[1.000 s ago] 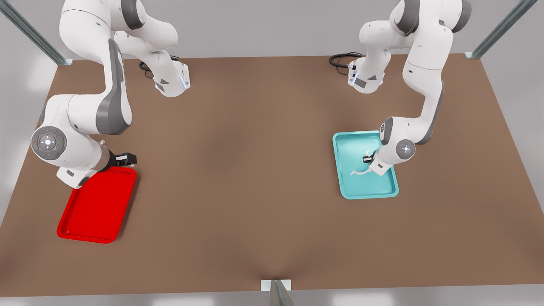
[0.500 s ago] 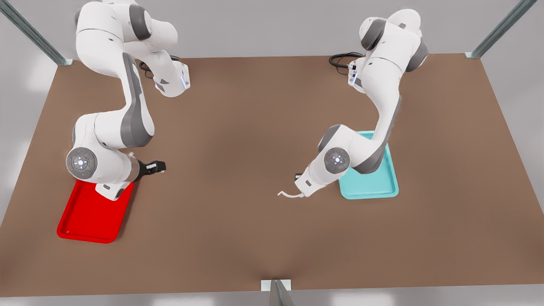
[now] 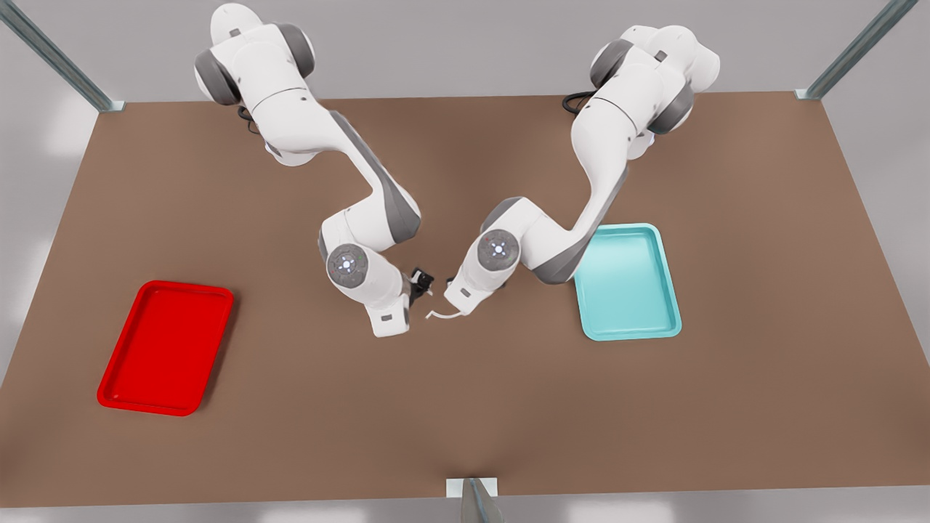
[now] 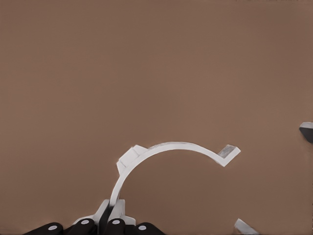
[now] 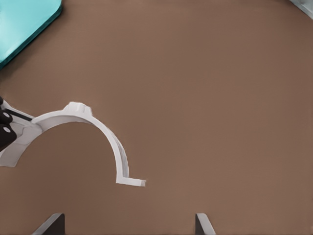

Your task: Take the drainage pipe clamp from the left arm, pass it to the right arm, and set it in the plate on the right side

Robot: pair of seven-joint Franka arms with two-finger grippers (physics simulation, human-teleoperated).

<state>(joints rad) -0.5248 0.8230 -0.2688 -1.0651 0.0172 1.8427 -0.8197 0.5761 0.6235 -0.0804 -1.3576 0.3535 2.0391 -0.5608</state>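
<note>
Left pincer (image 3: 452, 296), on the arm at the front view's right, hangs low over the middle of the tabletop (image 3: 465, 407), gripping one end of the drainage pipe clamp (image 3: 443, 314). That left arm (image 3: 596, 174) reaches from its base at the far edge, bends at the elbow beside the teal tray (image 3: 628, 282) and angles down toward the centre. The right arm (image 3: 363, 196) leans in from the front view's left in a mirrored bend, its right pincer (image 3: 421, 282) just beside the clamp's free end. The teal tray has nothing in it, and neither has the red plate (image 3: 166, 347), well apart at the front view's left.

From the left wrist view, the left pincer (image 4: 111, 215) has its fingers narrowed on the lower end tab of the clamp (image 4: 168, 149), which arcs away above the brown tabletop (image 4: 146, 63).

From the right wrist view, the right pincer (image 5: 129, 223) stands wide, with one fingertip (image 5: 51, 223) at either side. The clamp (image 5: 98, 129) lies ahead of that gap, and its far end is held by the left pincer (image 5: 7, 128). A corner of the teal tray (image 5: 24, 17) shows beyond.
</note>
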